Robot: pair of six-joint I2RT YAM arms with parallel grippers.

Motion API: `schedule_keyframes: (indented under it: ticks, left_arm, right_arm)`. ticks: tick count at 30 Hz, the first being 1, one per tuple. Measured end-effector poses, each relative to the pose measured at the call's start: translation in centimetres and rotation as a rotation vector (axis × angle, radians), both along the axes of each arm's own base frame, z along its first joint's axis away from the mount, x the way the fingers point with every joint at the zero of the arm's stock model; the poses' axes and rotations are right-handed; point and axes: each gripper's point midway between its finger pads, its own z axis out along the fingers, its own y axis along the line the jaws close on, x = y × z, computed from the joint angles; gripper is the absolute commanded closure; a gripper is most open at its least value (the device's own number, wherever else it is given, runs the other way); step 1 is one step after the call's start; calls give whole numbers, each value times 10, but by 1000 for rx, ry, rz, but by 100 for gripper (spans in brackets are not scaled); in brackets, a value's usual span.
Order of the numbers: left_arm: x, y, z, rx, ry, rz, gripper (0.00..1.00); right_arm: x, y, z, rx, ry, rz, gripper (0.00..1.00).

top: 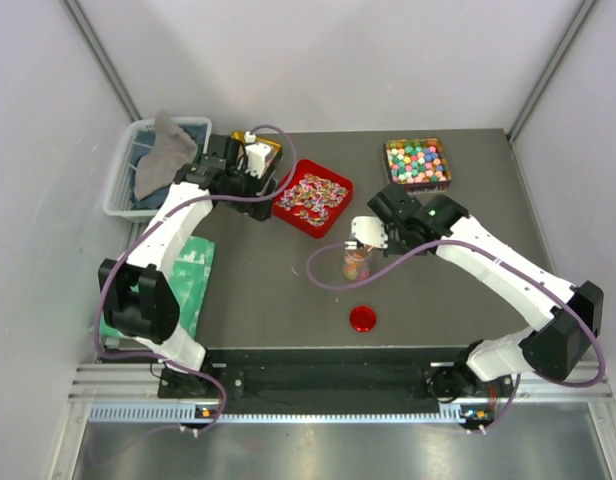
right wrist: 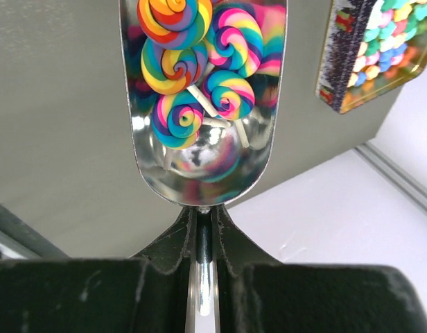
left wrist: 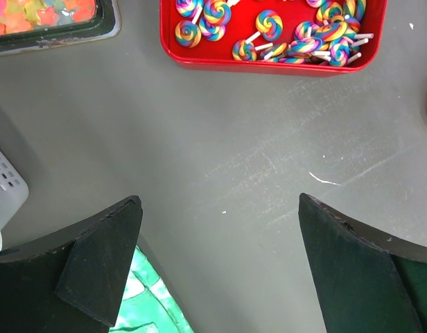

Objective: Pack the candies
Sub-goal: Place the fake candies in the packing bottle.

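A red tray (top: 290, 208) holds rainbow swirl lollipop candies (top: 316, 192); both show at the top of the left wrist view, the tray (left wrist: 269, 64) and the candies (left wrist: 269, 24). My left gripper (top: 253, 200) (left wrist: 218, 201) is open and empty above bare table next to this tray. My right gripper (top: 380, 228) (right wrist: 203, 215) is shut on the handle of a metal scoop (right wrist: 206, 163) carrying several lollipops (right wrist: 175, 66), over a small clear jar (top: 355, 265) with candies in it. A tin of pastel balls (top: 417, 163) (right wrist: 380, 48) stands at the back right. A tin of orange-yellow gummies (left wrist: 40, 17) is partly hidden under the left wrist.
A red round lid (top: 364, 318) lies near the front of the table. A white basket with a grey cloth (top: 153, 165) stands at the back left. A green cloth (top: 193, 270) (left wrist: 147, 298) lies along the table's left edge.
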Motion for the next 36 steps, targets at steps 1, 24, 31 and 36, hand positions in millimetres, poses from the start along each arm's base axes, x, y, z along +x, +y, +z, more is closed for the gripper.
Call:
schedule_keyframes:
  ticks: [1, 24, 31, 36]
  left_arm:
    - [-1, 0, 0, 0, 1, 0, 1]
    - [-4, 2, 0, -5, -5, 2, 1]
    - [-4, 2, -1, -5, -2, 1, 1]
    - [-4, 1, -1, -6, -3, 1, 1]
  right_arm:
    - [1, 0, 1, -9, -5, 4, 100]
    - [6, 7, 1, -130, -32, 66, 100]
    - [9, 8, -1, -160, -34, 70, 100]
    - [12, 10, 5, -173, -57, 80, 100]
